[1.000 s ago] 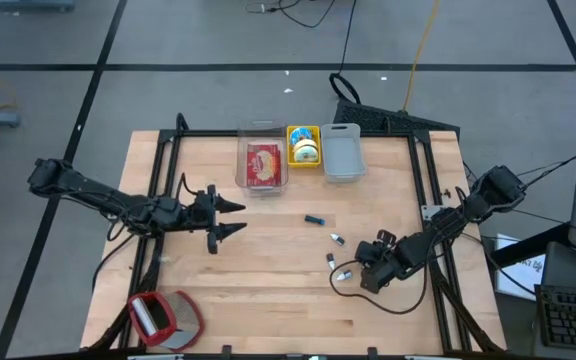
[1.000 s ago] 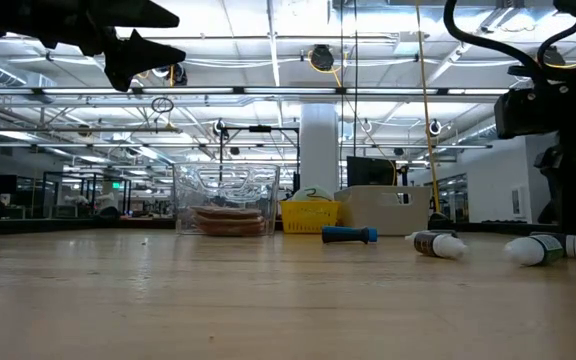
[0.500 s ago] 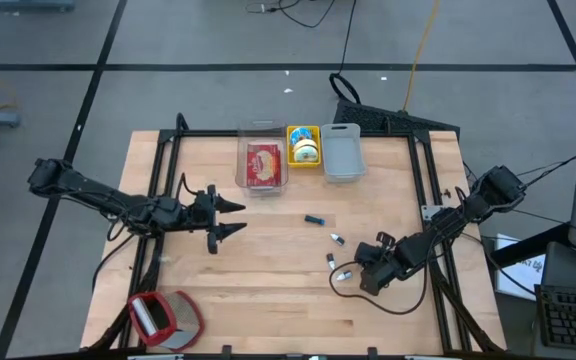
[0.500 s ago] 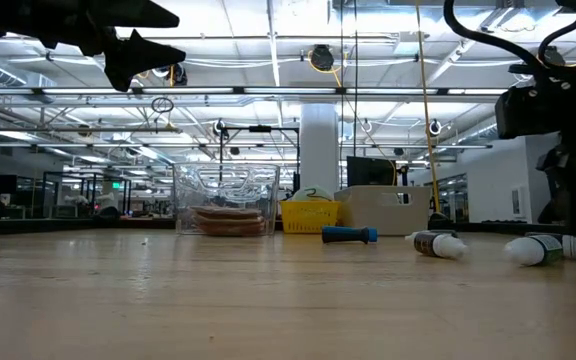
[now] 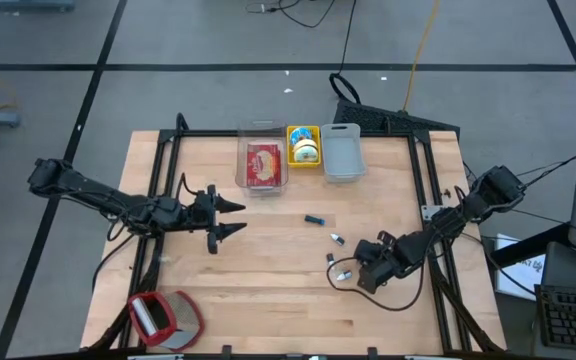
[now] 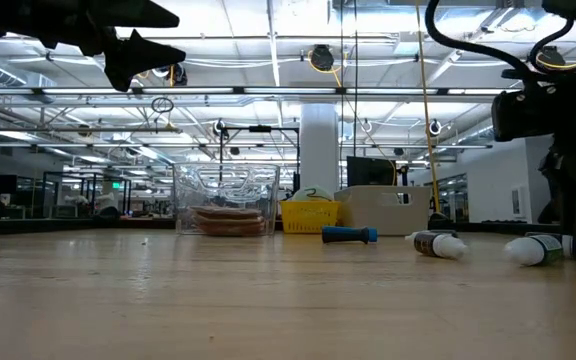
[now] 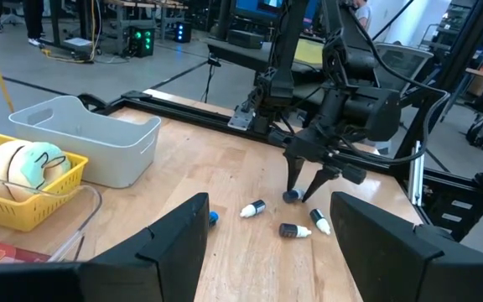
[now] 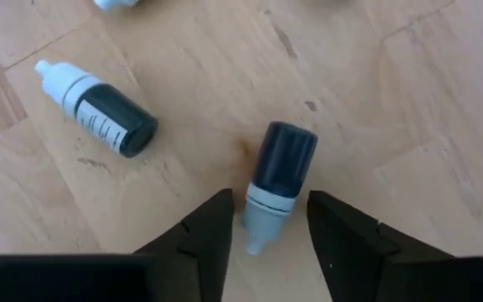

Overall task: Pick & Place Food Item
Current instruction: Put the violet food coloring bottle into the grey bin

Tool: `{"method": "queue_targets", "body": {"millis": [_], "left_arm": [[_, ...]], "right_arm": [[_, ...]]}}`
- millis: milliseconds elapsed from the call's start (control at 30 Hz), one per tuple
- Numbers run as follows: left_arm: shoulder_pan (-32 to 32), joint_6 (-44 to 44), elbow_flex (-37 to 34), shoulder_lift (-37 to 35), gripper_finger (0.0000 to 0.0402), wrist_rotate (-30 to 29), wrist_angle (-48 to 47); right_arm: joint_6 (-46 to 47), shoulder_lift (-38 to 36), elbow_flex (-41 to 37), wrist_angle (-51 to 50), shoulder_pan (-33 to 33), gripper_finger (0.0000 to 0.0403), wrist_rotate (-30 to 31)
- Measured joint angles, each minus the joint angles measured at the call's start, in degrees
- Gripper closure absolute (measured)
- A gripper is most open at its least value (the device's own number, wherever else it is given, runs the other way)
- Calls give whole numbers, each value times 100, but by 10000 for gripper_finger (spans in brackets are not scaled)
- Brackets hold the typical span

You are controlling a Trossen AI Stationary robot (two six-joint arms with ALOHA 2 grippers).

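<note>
Low in the right half of the overhead picture, the right gripper [image 5: 349, 271] points steeply down at the wooden table [image 5: 268, 290], its two fingers parted a little. In its own wrist picture a small dark bottle [image 8: 275, 178] with a pale cap lies flat on the wood with its cap end between the fingertips [image 8: 212, 222]; the fingers stand on either side of it, and I cannot tell whether they touch it. It is not lifted. A second small bottle [image 8: 99, 110], dark with a white tip, lies just beside, toward the upper left of that picture. From overhead a third small bottle [image 5: 336, 238] sits a little higher up the frame, and a blue item [image 5: 314, 219] lies nearer the middle of the table.

Along the upper edge of the table, three containers stand in a row: a clear box [image 5: 262, 163] holding a reddish food item [image 5: 263, 164], a yellow basket [image 5: 304, 146] with a round pale item inside, and an empty grey bin [image 5: 342, 152].

At the left middle of the overhead picture the left gripper [image 5: 236, 218] hangs level above the table with its fingers spread wide and nothing in them. A red item [image 5: 163, 317] lies near the lower left corner.
</note>
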Motion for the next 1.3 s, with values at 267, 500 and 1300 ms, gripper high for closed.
{"method": "queue_targets", "body": {"millis": [267,500,1300], "left_arm": [[1,-6,0,0,149,0,2],[0,0,0,0,149,0,2],[0,15,0,2,149,7,0]], "right_arm": [[186,0,-2,35,-118,267,-16],[140,2,-2,52,-120,322,7],[-2130,-1191,-9,2282,-1204,326,1]]}}
